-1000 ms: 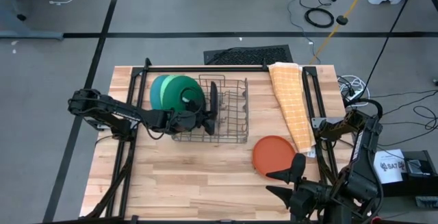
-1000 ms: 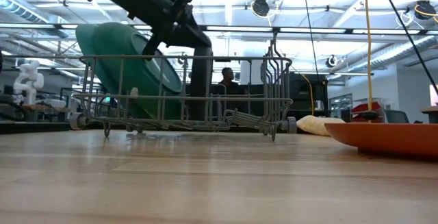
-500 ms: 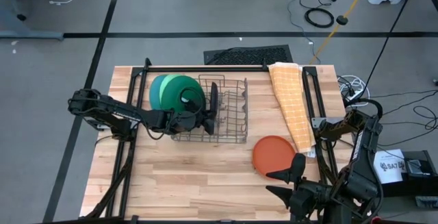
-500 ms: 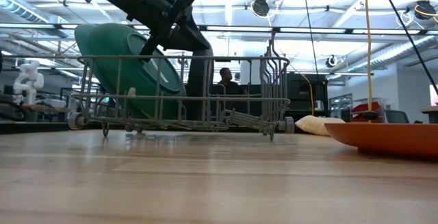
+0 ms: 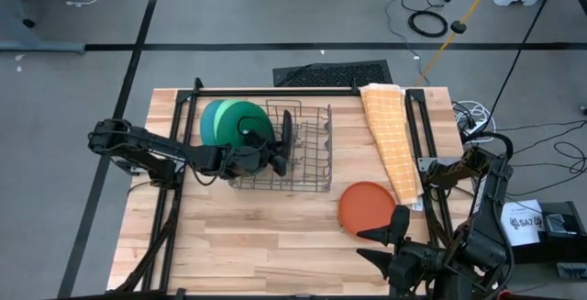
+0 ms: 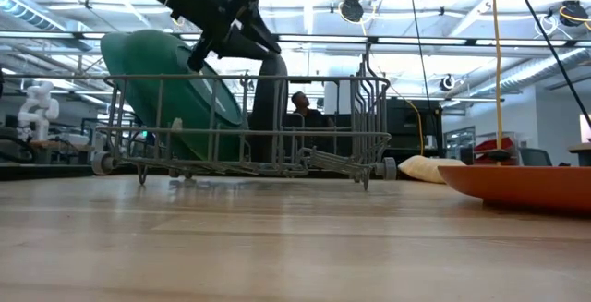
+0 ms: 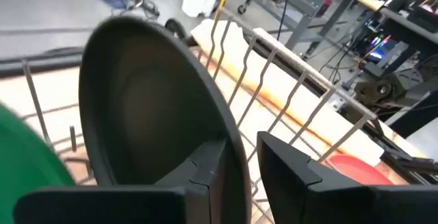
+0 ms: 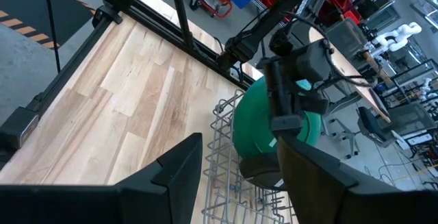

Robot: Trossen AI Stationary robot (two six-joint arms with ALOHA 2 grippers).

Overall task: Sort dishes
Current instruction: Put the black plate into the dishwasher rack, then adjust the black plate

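Note:
A black plate [image 7: 144,107] stands on edge between the wires of the grey rack [image 5: 312,167]; it also shows in the high view [image 5: 286,138]. A teal plate [image 5: 211,121] and a green plate [image 5: 240,118] lean together at the rack's left end. A light green plate shows between them. An orange plate [image 5: 365,206] lies flat on the table to the right of the rack. My left gripper [image 7: 239,145] is open over the rack, one finger on either side of the black plate's near rim. My right gripper [image 5: 390,231] is open and empty at the table's near right. My left gripper has the black plate's rim [image 7: 236,157] between its two open fingers, coming level from the table's left. A gap shows between the rim and one finger [image 7: 287,172]. Whether the other finger [image 7: 205,172] touches the plate, I cannot tell. The plate stands in the rack.
An orange checked cloth [image 5: 390,139] lies along the far right of the table. Black frame rails [image 5: 174,153] run along the table's left and right sides. Bare wood [image 5: 266,236] lies near of the rack. A person sits in the room beyond the rack [image 6: 305,108].
My left gripper has gone up a little above the rack. The black plate stays standing on edge in the rack.

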